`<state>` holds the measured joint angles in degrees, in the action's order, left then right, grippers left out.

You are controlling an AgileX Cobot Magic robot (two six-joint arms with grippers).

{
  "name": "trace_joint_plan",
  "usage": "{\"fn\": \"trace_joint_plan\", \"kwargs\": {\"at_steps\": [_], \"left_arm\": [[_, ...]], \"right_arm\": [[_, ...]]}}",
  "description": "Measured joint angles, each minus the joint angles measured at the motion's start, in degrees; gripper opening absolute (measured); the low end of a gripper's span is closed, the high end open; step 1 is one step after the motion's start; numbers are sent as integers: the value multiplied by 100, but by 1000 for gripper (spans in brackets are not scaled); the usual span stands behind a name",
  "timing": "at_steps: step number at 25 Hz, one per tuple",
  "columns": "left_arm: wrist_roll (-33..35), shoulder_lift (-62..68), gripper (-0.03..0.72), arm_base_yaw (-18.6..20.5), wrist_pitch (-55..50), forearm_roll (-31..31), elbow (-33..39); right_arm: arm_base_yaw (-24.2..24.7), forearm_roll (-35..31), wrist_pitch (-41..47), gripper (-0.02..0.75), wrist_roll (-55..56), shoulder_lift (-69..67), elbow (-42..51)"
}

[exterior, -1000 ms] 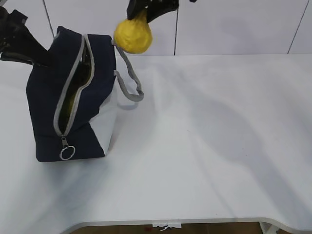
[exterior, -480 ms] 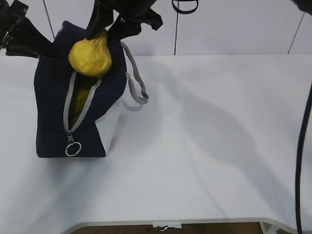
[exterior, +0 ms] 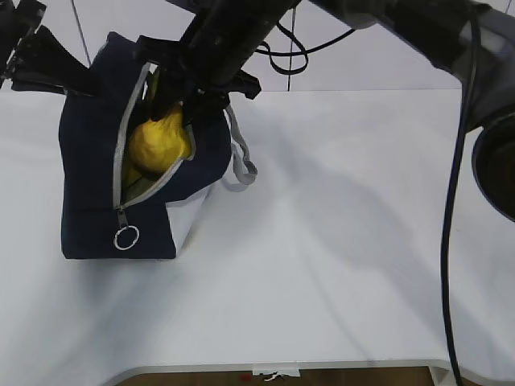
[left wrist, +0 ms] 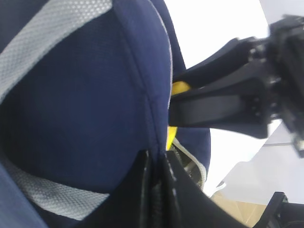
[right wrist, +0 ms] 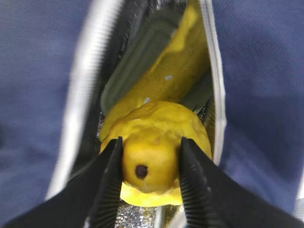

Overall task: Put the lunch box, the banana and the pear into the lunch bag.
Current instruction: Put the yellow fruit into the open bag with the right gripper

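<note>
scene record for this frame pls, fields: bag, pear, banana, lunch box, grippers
bag: lunch bag on table, zipper open
pear: pear in opening, between right gripper fingers
banana: banana inside bag, under pear
lunch box: greenish edge beside banana, can't confirm
left gripper: left gripper pinching bag fabric

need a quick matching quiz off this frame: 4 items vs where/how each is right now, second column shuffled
Items:
1. pear
2. banana
3. left gripper
4. zipper ring pull

States:
A. pinching the lunch bag fabric
B. hanging at the low end of the open zipper
C. lying inside the bag, under another fruit
D. clamped by the right gripper in the bag's opening

Pairs: 1-D, 2-C, 3-A, 4-B
</note>
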<state>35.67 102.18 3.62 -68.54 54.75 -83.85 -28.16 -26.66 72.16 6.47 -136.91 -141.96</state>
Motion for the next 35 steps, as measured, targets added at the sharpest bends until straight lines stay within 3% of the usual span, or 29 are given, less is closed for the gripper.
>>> {"fn": "trace_joint_plan", "kwargs": {"at_steps": [4,8,11,22,29,35], "left_arm": [[0,0,13,0,0,22,0],[0,0,13,0,0,23,0],[0,0,13,0,0,23,0],[0,0,13,0,0,23,0],[0,0,13,0,0,23,0],[0,0,13,0,0,23,0]], "right_arm": [[0,-123,0,316,0,-12,0],[0,-126,-12,454,0,-12,0],[0,-100,-12,501,-91,-12,-120],[21,1075,-12,517,-53,-12,-771],[21,1585,-1,517,35,236,-353],[21,1542,-1,517,85,275,204]]}}
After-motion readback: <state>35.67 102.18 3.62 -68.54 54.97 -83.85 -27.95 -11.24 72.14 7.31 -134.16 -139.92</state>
